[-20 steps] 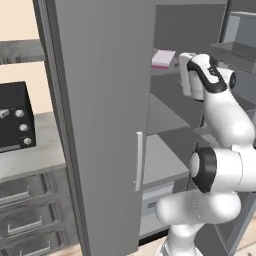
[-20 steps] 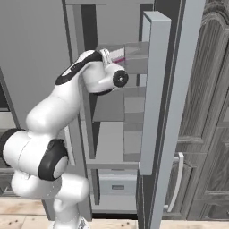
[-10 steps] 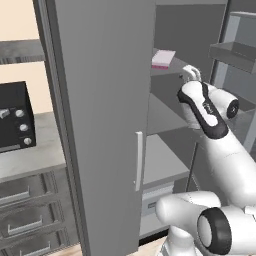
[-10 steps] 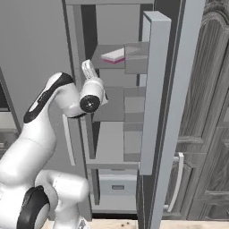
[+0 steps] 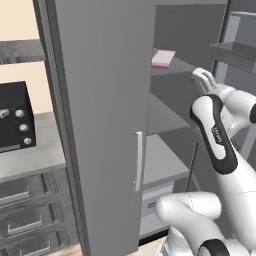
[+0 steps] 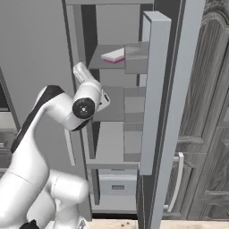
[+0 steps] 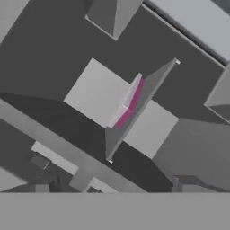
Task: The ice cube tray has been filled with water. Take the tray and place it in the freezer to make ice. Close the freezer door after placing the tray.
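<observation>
Thin flat pale pinkish-white ice cube tray with a darker pink rim (image 5: 163, 58) lying flat on the upper grey inner shelf (image 5: 172, 69) of the tall plain grey two-door freezer (image 6: 109, 112), toward the front of that shelf; same tray seen in the right base view (image 6: 114, 56) beside the stacked grey door bins (image 6: 135, 98), and edge-on in the rolled hand view (image 7: 129, 103), resting along the shelf's edge. Only the right door standing open: the tall flat grey freezer door with its slim pale vertical bar handle (image 5: 102, 115) shut at the left, the other grey door panel (image 6: 154, 116) seen edge-on at the right. White two-finger gripper (image 5: 202, 77) below and in front of the tray's shelf, apart from the tray, nothing visible between its fingers; jaw state cannot be told, fingertips too small and partly hidden, perhaps slightly parted. Black toaster oven with pale knobs (image 5: 14, 116) on the grey counter (image 5: 30, 159) left of the freezer, above grey drawers (image 5: 25, 222). Dark carved wooden cabinet doors (image 6: 208, 134) at far right.
</observation>
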{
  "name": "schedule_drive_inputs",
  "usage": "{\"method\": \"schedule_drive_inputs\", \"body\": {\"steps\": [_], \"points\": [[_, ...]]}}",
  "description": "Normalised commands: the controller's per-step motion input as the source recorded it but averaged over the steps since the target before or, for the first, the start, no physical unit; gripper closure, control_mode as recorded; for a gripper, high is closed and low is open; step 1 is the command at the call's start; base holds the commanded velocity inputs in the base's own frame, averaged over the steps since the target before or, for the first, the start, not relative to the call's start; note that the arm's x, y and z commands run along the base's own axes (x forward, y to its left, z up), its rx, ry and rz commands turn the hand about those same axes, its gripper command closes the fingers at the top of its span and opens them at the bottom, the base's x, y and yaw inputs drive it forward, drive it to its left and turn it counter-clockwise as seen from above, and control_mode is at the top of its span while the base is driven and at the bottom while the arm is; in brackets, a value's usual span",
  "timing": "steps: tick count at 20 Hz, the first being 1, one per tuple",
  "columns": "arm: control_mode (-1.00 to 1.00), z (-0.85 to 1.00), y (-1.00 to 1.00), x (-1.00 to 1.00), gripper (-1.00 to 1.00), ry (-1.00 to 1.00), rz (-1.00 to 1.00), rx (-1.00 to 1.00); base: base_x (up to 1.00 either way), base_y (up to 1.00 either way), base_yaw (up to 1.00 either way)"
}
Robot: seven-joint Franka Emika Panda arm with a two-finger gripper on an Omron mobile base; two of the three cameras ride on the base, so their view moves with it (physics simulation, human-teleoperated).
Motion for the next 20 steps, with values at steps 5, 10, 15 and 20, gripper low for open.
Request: {"method": "schedule_drive_inputs", "body": {"steps": [5,10,15,20], "points": [[-1.0,-0.02,0.02,-0.48,-1.0,0.08,0.13,-0.52,0.0,0.0,0.0],[-1.0,-0.17,0.17,-0.62,-1.0,0.01,0.06,-0.58,0.0,0.0,0.0],[-1.0,-0.13,0.0,-0.38,-1.0,0.07,0.01,-0.45,0.0,0.0,0.0],[1.0,-0.17,0.2,-0.19,-1.0,0.08,0.0,-0.35,-0.14,0.03,0.0]]}}
